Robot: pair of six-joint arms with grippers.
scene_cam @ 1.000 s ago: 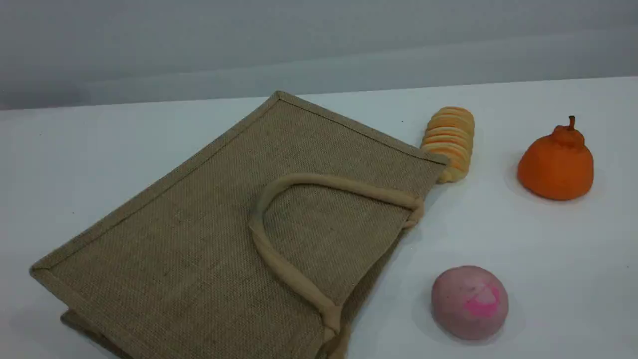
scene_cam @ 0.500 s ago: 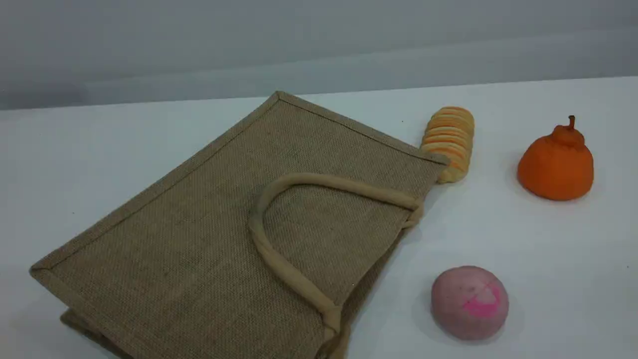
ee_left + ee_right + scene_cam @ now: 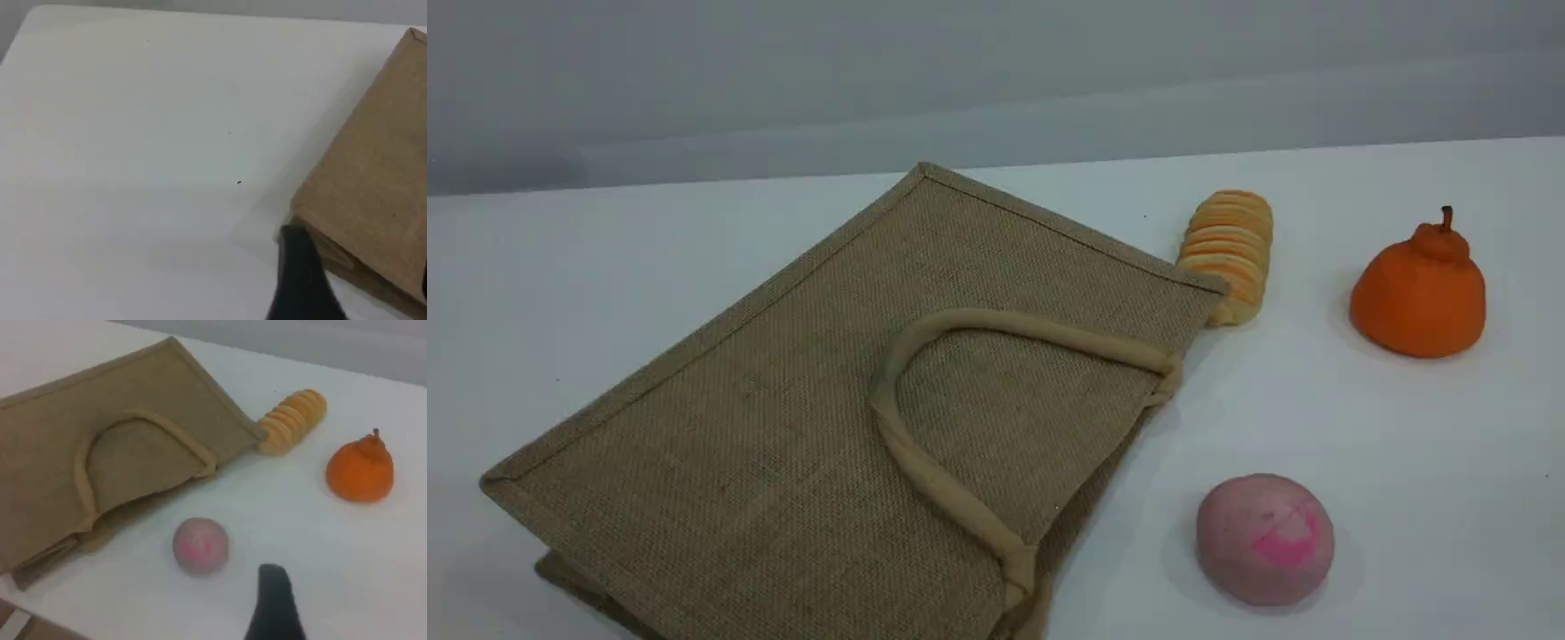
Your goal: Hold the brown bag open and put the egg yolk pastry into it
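Observation:
The brown bag (image 3: 783, 427) lies flat on its side on the white table, its mouth toward the lower right. One beige handle (image 3: 925, 471) rests on its top face. The egg yolk pastry is in view. No arm appears in the scene view. In the left wrist view, my left gripper (image 3: 360, 267) hangs open over the bag's corner (image 3: 373, 173), with one black fingertip (image 3: 300, 273) beside it. One black fingertip (image 3: 272, 603) of my right gripper shows above bare table, near a pink bun, with nothing held. The bag (image 3: 53, 440) lies far left there.
A pink dome bun (image 3: 1264, 539) sits right of the bag's mouth. A ridged orange-striped bread (image 3: 1227, 253) touches the bag's far right corner. An orange pear-shaped fruit (image 3: 1418, 293) stands at the far right. The table's edge (image 3: 13, 620) shows at the lower left of the right wrist view.

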